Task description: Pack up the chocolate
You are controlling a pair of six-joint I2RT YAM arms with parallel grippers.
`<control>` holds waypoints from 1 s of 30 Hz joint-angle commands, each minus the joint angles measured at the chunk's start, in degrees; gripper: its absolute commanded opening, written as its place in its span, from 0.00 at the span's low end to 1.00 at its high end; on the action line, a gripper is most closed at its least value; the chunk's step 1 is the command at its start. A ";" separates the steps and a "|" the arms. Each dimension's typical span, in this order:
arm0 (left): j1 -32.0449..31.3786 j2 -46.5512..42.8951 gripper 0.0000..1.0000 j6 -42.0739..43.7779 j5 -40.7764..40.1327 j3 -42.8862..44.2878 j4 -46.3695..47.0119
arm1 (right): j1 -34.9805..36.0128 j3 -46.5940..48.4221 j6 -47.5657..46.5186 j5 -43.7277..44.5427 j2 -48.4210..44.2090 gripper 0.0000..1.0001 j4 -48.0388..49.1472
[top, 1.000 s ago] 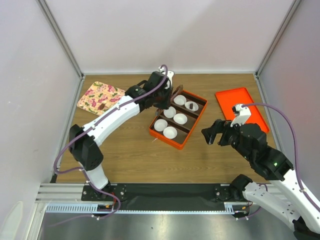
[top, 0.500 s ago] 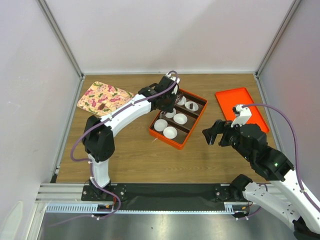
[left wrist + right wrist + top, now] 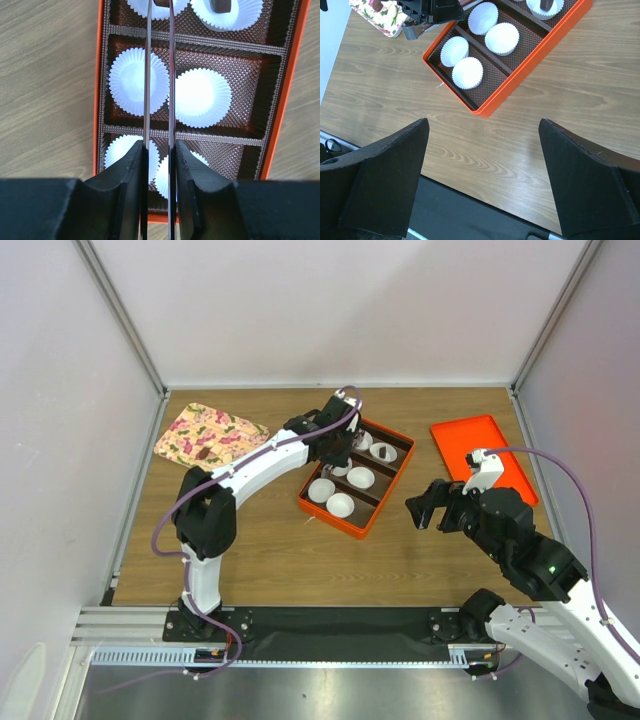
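Here, the step in hand is judged to be placement of one chocolate. Far-left corner of the table: a floral tray bears a spare dark piece, seemingly next in line. Centre: the left gripper, blades narrowed to a slit, appears to pinch a dark chocolate piece over a white paper cup in the farthest compartment of the orange divided box. A second chocolate sits in the neighbouring cup, while the empty cups fill the nearer compartments. The next move calls for a small parting of the blades, then a straight lift, since dividers and box walls lie close below. Right: the right gripper hangs wide apart, holding nothing, above bare wood near the box's near corner. An orange lid lies toward the far-right corner. Open room lies along the table's near edge.
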 commanded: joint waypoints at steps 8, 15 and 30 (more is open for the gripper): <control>-0.10 0.14 0.37 1.07 -2.23 1.56 2.25 | -0.19 1.39 -0.69 1.66 -0.51 0.97 0.31; -0.10 -0.64 0.43 1.42 -2.32 2.70 1.28 | -0.19 1.47 -0.34 1.58 -0.51 0.97 0.40; 2.71 -13.64 0.45 1.16 -8.20 6.66 -7.67 | -0.19 0.95 1.07 -0.79 0.19 0.97 1.80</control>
